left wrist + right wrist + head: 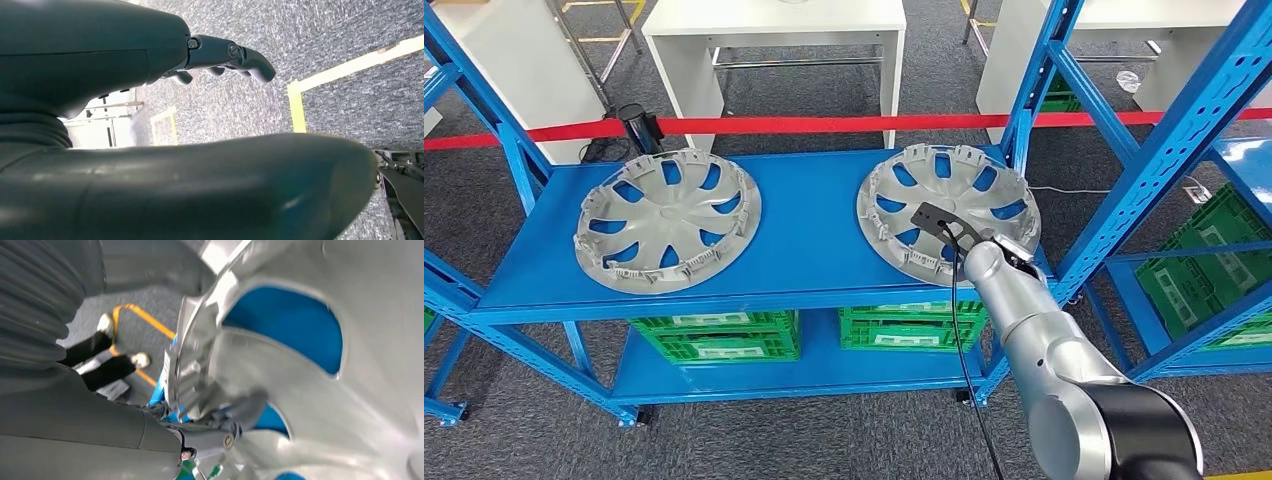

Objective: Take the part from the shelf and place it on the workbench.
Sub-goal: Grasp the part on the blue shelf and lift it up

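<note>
ok, two grey hubcaps on the blue shelf (814, 225) top deck. right hubcap (914, 185) sits at the right end, tilted, its near-right rim raised. left hubcap (667, 218) lies well apart from it toward the left end. right hand (1016, 252) is at the near-right rim of the right hubcap; in the right wrist view the dark fingers (247, 407) reach in at the rim by the spokes (blurred, so can't tell whether they actually clamp it). left hand (225, 57) hangs over grey carpet with yellow floor tape (300, 107), fingers curled slightly, holding nothing. green crates (714, 335) sit on the lower deck, another green crate (1214, 265) in the rack to the right. red barrier tape (824, 125) runs behind the shelf, white tables (774, 30) beyond it.
</note>
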